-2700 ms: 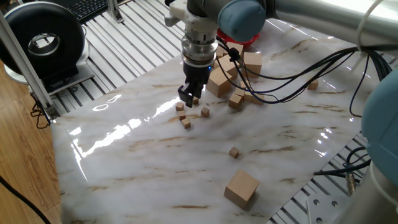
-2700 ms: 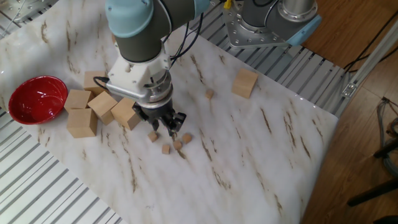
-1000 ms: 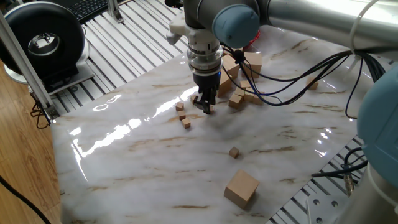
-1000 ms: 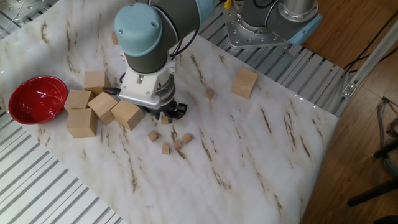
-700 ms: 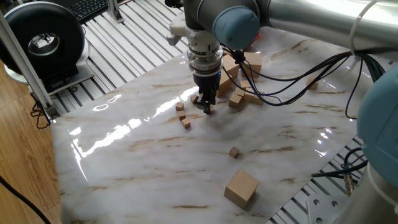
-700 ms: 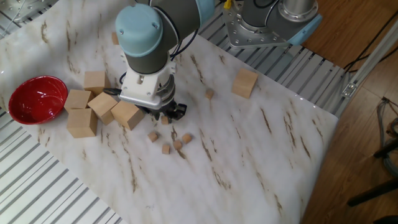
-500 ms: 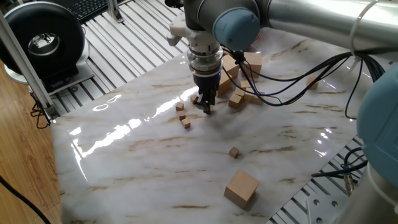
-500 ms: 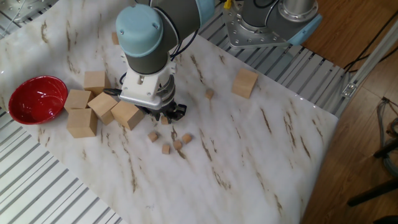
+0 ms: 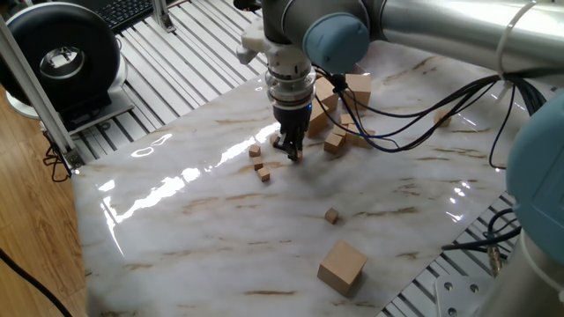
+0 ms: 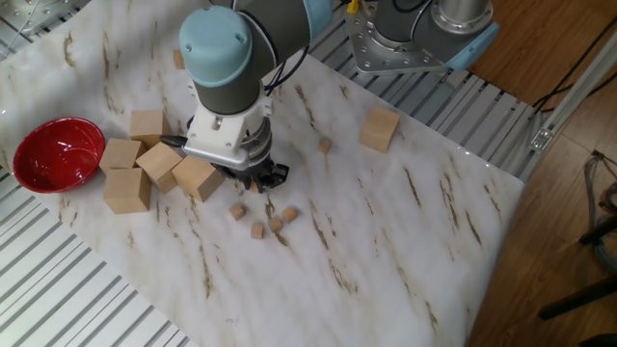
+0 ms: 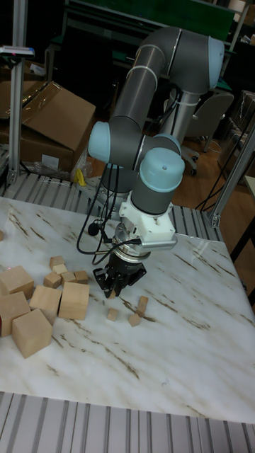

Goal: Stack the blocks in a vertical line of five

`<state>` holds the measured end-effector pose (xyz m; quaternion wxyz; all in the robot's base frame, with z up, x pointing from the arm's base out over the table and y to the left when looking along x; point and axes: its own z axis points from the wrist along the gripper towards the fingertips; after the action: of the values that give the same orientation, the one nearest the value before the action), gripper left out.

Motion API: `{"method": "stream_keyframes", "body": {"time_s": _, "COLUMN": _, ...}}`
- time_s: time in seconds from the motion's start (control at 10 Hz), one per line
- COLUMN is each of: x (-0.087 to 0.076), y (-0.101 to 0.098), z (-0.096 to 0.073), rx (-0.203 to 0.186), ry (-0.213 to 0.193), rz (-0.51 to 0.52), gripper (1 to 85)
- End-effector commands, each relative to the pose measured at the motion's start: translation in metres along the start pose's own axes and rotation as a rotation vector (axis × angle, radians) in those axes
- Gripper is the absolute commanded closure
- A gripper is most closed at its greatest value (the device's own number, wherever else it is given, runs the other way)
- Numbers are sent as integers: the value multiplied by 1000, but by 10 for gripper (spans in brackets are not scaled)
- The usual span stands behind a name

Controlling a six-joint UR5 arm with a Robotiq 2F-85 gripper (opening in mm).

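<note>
1. Pincer point(image 9: 288, 150) point(image 10: 258, 180) point(image 11: 117, 286): I read it as down at the marble table point(image 9: 220, 229), fingers pointing straight down, drawn in narrow around one small block point(image 11: 111, 292) at the tips; the fingers hide most of that cube, so I cannot tell how firm the grip is.
2. Small blocks, loose: three just beside the pincer point(image 10: 237, 211) point(image 10: 257, 230) point(image 10: 289, 213), a fourth touching the last point(image 10: 276, 224). One lies well apart toward the far side point(image 10: 326, 146).
3. Medium cubes point(image 9: 334, 142): a cluster close behind the pincer.
4. Large wooden cubes point(image 10: 127, 189): grouped next to the pincer, near the red bowl point(image 10: 56, 154); one stands alone across the table point(image 10: 380, 128).
5. No stack visible; every small block I see rests on the table.
</note>
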<state>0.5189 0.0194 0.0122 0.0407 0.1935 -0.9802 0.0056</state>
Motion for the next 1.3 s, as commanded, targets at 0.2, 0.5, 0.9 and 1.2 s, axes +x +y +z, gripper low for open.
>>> {"method": "stream_keyframes", "body": {"time_s": 0.2, "x": -7, "y": 3, "z": -9, "rx": -31, "ry": -28, "rz": 9, "gripper": 673}}
{"method": "stream_keyframes", "body": {"time_s": 0.5, "x": -2, "y": 1, "z": -21, "rx": -15, "ry": -5, "rz": -2, "gripper": 673}}
{"method": "stream_keyframes", "body": {"time_s": 0.9, "x": -7, "y": -4, "z": -26, "rx": -2, "ry": -10, "rz": -6, "gripper": 667}}
{"method": "stream_keyframes", "body": {"time_s": 1.2, "x": -24, "y": -6, "z": -38, "rx": -36, "ry": -23, "rz": 15, "gripper": 670}}
